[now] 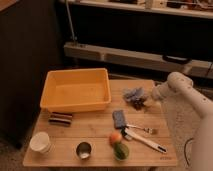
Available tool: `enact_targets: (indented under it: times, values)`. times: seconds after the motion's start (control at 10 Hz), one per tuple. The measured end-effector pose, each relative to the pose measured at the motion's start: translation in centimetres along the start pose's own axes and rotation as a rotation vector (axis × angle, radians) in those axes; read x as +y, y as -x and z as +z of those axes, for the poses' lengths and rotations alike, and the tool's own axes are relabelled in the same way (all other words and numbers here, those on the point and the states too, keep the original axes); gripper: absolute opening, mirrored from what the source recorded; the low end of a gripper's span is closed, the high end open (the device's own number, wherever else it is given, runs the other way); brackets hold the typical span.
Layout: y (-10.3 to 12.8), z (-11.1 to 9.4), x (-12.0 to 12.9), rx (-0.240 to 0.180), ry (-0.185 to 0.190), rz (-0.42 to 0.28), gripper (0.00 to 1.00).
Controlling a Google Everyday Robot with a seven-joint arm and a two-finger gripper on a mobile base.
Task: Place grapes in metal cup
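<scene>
- Wooden worktop (97, 129) in a dim room carries the grapes (138, 104), a small dark cluster near its back right edge, hard to make out against the wood.
- Just behind the grapes, and touching or overlapping them, lies a crumpled bluish thing (132, 93); what it is cannot be told.
- From the right, the white arm reaches in and its hand (149, 98) sits right at the grapes; its tip blends into the dark cluster, so I cannot tell whether it is open, closed or gripping.
- The arm's lower part is cut off at the right edge.
- Nearer the front lie a blue sponge (119, 118), a fork (141, 129) and a white-handled tool (146, 141).
- An orange fruit (115, 137) touches a green one (120, 150).
- The metal cup (83, 149) stands upright at the front edge, well apart from the grapes.
- A white cup (40, 142) stands at the front left corner, a dark flat object (61, 118) behind it.
- A yellow bin (77, 90) fills the back left.
</scene>
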Motion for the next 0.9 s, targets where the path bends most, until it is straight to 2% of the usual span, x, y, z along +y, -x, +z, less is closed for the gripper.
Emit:
enact_targets:
  times: [0.1,0.2,0.5,0.7,0.9]
  values:
    - [0.3,-1.5,0.0,-0.015,0.004,0.005,0.05]
    - [1.1,-3.0,-0.1,-0.033,-0.004,0.001,0.01]
    - [4.3,-10.1,0.7,-0.101,-0.032,-0.045,0.0]
    - [7.6,-14.6,2.7,-0.143,-0.043,-0.136,0.0]
    - [9.6,-16.9,5.5,-0.163,-0.028,-0.206,0.0]
